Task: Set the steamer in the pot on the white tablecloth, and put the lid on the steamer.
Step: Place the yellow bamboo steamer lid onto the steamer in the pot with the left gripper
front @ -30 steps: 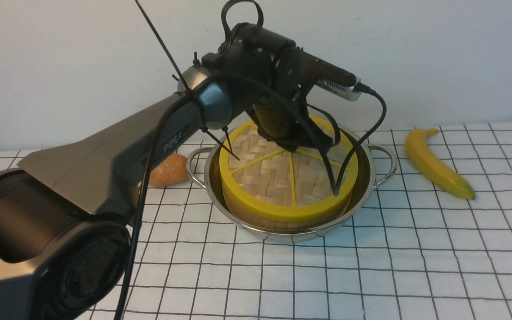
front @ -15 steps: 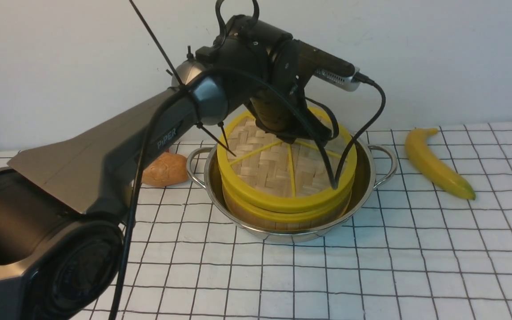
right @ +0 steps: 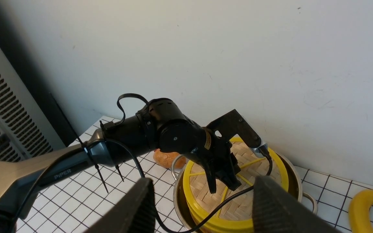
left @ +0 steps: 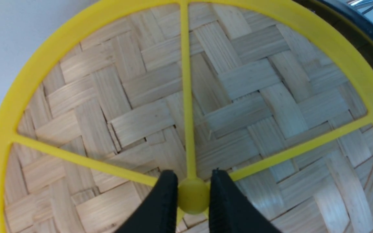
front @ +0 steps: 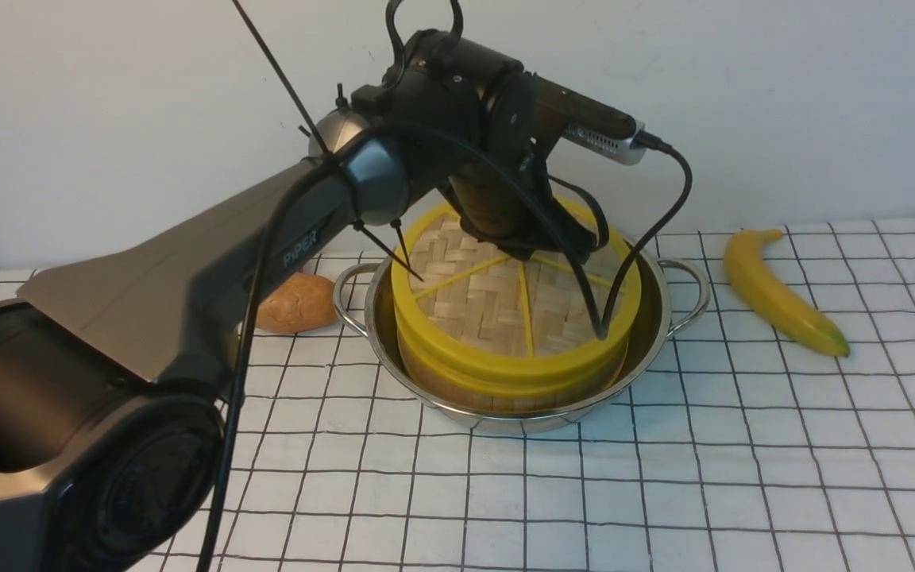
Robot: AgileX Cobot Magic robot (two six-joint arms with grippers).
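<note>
— Two claws: what is each doing?

— The left claw [left: 193,173] is narrow, its two fingers [left: 160,207] pinching the small yellow hub [left: 191,197] at the middle of the lid [left: 254,81]. The right claw [right: 205,181] hangs high and well apart from the rest, jaws wide, holding nothing.

— How many lids, and how does it lie?

— One. It is round, so it has no long axis. Its woven face is up and close to level, and three yellow spokes show in the left wrist view. It sits over the one steamer [front: 457,389], rim above rim. I cannot tell if it is fully seated.

— And the steamer?

— Upright inside the one pot [front: 648,318], with its pale wall showing below the lid. The pot's two loop handles point left and right.

— What is around it?

— One white gridded cloth [front: 664,477] under everything. One bread roll [front: 295,303] lies just beside the left handle. One banana [front: 775,294] lies to the right, its long axis running from far to near, and does not touch the pot.
</note>
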